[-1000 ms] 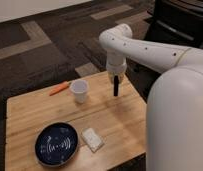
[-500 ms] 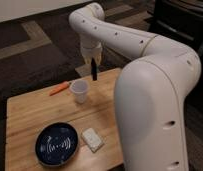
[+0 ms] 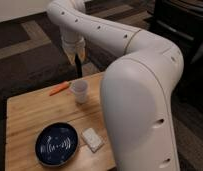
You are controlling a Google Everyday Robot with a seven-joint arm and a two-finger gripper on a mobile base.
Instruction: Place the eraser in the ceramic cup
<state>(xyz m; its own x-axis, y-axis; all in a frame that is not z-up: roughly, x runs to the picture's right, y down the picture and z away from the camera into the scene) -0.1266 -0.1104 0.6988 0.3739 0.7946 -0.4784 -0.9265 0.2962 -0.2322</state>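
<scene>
The pincer (image 3: 78, 64) hangs over the bench's (image 3: 30, 115) far edge, clamping the dark eraser (image 3: 78, 68) upright, just above and behind the ceramic cup (image 3: 80, 91), presumably lined up for dropping in

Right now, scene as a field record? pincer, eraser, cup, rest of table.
pincer: pointing down, above the far edge of the table, just behind the ceramic cup
eraser: dark slab hanging upright in the pincer, above the cup, not yet inside
ceramic cup: white, upright, near the table's far edge
table: light wood
orange marker: lying left of the cup
blue bowl: near front edge, patterned inside
white block: lying flat, right of the bowl
task state: eraser not in cup
</scene>
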